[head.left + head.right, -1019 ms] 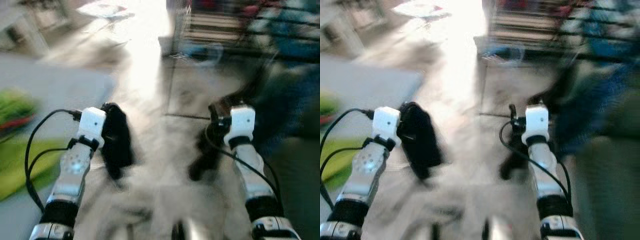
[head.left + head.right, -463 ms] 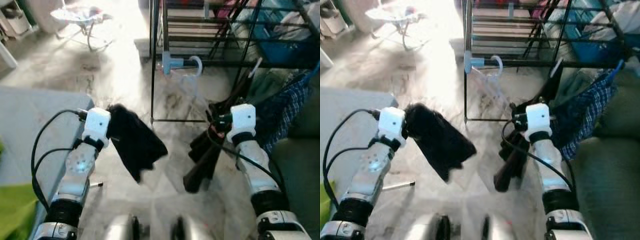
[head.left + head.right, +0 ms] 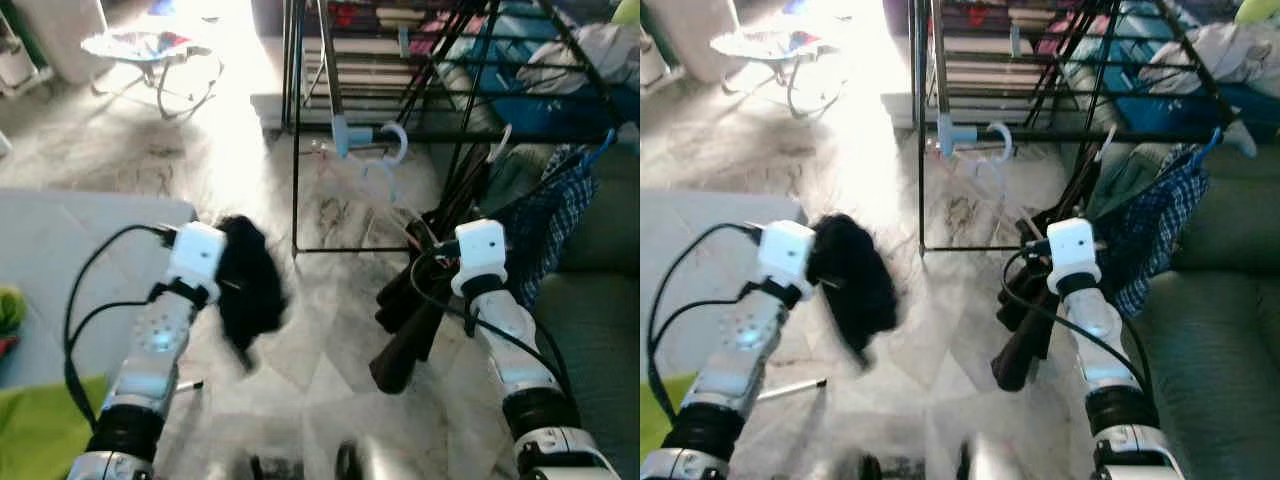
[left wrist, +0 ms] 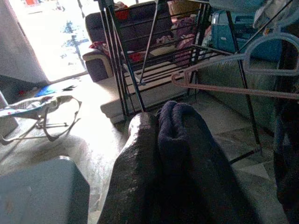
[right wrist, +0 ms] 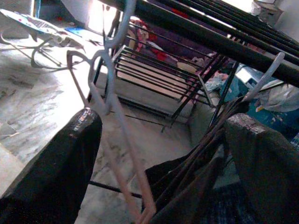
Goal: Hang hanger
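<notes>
A pale plastic hanger (image 3: 388, 158) hangs by its hook from a low rail of the black drying rack (image 3: 296, 120); it also shows in the right wrist view as the hanger (image 5: 113, 112). My left gripper (image 3: 232, 278) is shut on a bunched black cloth (image 3: 248, 292), held over the floor left of the rack; the cloth (image 4: 187, 158) hides most of the fingers. My right gripper (image 5: 166, 140) is open, fingers wide apart, just below and in front of the hanger, with dark garments (image 3: 400, 340) hanging at it.
A green sofa (image 3: 600, 330) stands at the right, with a plaid shirt (image 3: 560, 215) draped off the rack beside it. A grey surface (image 3: 60, 270) with green fabric (image 3: 40, 430) lies at the left. A baby bouncer (image 3: 150, 50) stands far left on the marble floor.
The view went from blurred to sharp and turned toward the rack. The black cloth in my left gripper swung out, then back in against the gripper. My right gripper stays by the hanger.
</notes>
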Controlling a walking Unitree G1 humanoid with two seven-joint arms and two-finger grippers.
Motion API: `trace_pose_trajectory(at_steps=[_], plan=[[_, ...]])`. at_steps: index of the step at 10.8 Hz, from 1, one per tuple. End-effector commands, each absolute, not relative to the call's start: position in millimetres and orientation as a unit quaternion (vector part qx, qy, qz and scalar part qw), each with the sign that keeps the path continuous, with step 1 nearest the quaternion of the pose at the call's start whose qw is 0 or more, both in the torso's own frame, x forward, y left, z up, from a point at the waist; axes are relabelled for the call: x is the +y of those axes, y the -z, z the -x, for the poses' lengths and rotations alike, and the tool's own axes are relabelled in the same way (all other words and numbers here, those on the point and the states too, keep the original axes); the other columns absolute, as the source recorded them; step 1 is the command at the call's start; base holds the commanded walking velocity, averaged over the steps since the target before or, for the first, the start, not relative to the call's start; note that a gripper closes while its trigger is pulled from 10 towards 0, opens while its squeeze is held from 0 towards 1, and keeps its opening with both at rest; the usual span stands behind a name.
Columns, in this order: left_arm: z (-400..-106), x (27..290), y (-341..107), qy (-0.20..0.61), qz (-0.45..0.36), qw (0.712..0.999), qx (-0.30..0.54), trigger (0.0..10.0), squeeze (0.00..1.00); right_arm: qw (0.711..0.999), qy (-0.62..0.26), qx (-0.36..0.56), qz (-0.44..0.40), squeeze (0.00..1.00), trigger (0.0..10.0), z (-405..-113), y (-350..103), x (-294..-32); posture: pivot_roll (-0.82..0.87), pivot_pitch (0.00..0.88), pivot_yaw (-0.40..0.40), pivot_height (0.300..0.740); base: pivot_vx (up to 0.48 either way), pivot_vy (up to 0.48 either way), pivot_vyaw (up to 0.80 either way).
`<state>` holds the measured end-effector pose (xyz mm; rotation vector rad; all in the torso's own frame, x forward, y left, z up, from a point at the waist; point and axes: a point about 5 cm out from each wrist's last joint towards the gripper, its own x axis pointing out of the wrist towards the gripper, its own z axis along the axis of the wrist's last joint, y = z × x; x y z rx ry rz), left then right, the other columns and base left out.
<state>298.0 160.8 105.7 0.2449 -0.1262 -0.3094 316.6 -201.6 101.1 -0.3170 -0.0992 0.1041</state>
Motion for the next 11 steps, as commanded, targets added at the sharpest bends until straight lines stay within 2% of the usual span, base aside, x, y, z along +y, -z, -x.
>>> trace_pose_trajectory(at_steps=[1,5,6,8,11], plan=[[-297.6,150.6,-111.8,0.171,-0.117,0.975,-0.082,10.0,0.0,0.984,-0.046,-0.039,0.165,0.0,10.0,-317.5,-101.0,-212.8,0.02,0.125,-0.042,0.74,0.0,0.0,0.0],[-295.3,149.6,-111.3,0.164,-0.109,0.977,-0.083,10.0,0.0,0.984,-0.05,-0.025,0.171,0.0,10.0,-325.9,-106.6,-224.5,0.03,0.135,-0.05,0.74,0.0,0.0,0.0],[-294.4,151.1,-113.5,0.165,-0.111,0.976,-0.09,10.0,0.0,0.984,-0.054,-0.027,0.169,0.0,10.0,-324.7,-104.6,-221.4,0.03,0.135,-0.049,0.74,0.319,0.0,0.0],[-292.6,159.5,-113.1,0.153,-0.112,0.978,-0.086,10.0,0.0,0.992,-0.043,-0.044,0.111,0.0,10.0,-312.8,-100.0,-213.0,0.03,0.137,-0.05,0.74,0.375,0.0,0.0],[-270.7,182.3,-99.0,0.107,-0.093,0.988,-0.054,10.0,0.0,0.998,-0.024,-0.039,0.042,0.0,10.0,-282.3,-88.5,-205.1,0.03,0.145,-0.052,0.74,0.398,0.0,0.0]])
